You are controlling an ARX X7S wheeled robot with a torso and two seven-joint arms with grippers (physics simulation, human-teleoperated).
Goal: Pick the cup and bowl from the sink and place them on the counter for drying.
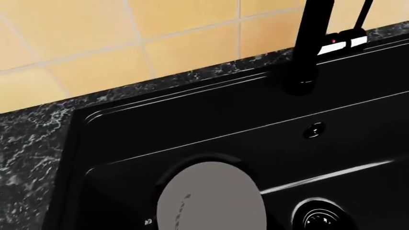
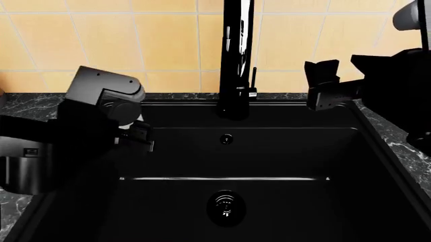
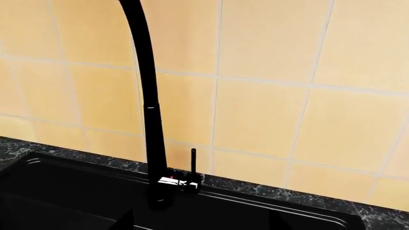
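The sink (image 2: 296, 151) is a black basin, and no cup or bowl lies in it. A rounded grey end, seemingly the cup (image 1: 211, 199), sits right at my left gripper (image 1: 211, 215) in the left wrist view. The jaws are black against the basin and hard to make out. In the head view my left gripper (image 2: 140, 137) hangs over the basin's left side. My right gripper (image 2: 318, 85) is open and empty, above the back right corner near the faucet. The right wrist view shows its fingertips (image 3: 121, 221) wide apart. The bowl is out of view. The counter (image 2: 398, 136) surrounds the sink.
A tall black faucet (image 2: 235, 55) stands at the sink's back middle, with a small side lever (image 3: 193, 165). A round metal drain (image 2: 225, 206) and an overflow hole (image 2: 226, 138) mark the basin. A yellow tiled wall (image 2: 161, 40) rises behind the counter strip (image 1: 38, 143).
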